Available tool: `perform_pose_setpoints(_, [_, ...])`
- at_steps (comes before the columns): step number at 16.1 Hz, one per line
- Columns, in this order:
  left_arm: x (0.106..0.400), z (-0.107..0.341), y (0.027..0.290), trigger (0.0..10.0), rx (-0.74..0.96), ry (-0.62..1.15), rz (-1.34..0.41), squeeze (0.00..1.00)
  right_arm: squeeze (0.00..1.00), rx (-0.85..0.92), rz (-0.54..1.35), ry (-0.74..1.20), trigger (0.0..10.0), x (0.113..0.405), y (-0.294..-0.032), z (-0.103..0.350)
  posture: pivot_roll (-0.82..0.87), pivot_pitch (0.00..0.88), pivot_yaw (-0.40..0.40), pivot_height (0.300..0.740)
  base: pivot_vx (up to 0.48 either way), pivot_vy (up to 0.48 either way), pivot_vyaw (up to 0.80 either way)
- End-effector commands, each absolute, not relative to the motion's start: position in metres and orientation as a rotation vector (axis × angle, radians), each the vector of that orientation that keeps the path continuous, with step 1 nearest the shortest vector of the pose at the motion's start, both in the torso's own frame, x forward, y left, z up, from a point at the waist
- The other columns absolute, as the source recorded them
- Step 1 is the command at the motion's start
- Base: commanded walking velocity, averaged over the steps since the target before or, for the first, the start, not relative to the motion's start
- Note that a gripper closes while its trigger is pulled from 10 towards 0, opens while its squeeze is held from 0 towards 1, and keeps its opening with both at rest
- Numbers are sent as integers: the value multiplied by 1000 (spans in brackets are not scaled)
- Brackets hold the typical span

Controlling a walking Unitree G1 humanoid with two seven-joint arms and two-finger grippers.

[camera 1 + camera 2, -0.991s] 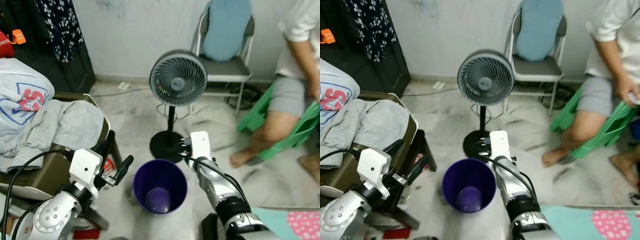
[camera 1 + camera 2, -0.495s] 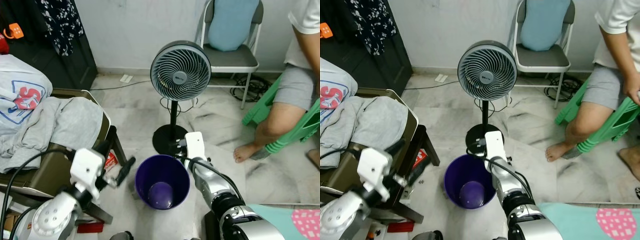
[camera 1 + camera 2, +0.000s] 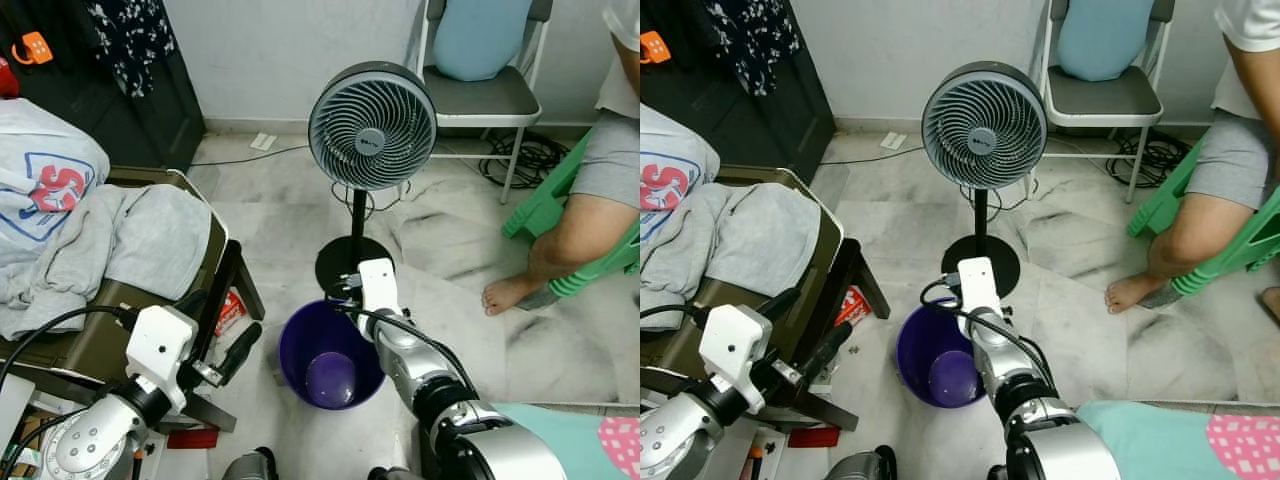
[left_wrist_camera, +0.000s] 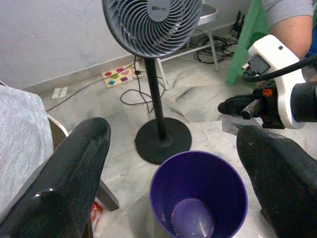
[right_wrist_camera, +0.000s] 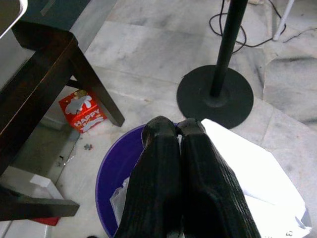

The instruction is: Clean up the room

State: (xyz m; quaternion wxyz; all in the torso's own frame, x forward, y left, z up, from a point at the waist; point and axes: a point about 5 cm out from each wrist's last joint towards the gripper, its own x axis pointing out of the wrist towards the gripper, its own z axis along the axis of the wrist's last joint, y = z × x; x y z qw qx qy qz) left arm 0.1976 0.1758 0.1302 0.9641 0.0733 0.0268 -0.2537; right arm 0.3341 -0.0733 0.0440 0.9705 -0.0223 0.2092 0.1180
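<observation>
The right gripper point(image 5: 178, 130) has moved in over the rim of the purple bin point(image 3: 331, 356), its fingers pressed together on a white sheet of paper point(image 5: 247, 173). The left gripper point(image 4: 173, 163) is spread wide beside the bin, which stands on the floor by the fan point(image 3: 372, 127).

A grey-veined marble floor point(image 3: 270, 215) carries a purple bin point(image 3: 331, 355) and, just behind it, a pedestal fan point(image 3: 371, 128). A small red box point(image 5: 83, 108) lies beside a dark chair leg point(image 5: 93, 90).
</observation>
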Motion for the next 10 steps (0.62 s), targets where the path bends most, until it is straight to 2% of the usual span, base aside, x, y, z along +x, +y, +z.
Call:
perform_pose_setpoints(1, [196,131,178,10000,156,57,-517,0,0,-39,246,421,10000,335,-69,45,246,199,82,740,0,0,0])
perform_pose_setpoints(3, [199,128,178,10000,154,62,-529,0,0,-46,247,417,10000,335,-72,44,235,195,85,740,0,0,0])
perform_pose_setpoints(6, [201,127,175,10000,153,59,-535,0,0,-51,249,420,10000,333,-73,42,234,190,74,740,0,0,415])
perform_pose_setpoints(10, [199,128,175,10000,159,58,-512,0,0,-67,261,436,10000,332,-73,40,254,203,67,740,0,0,0])
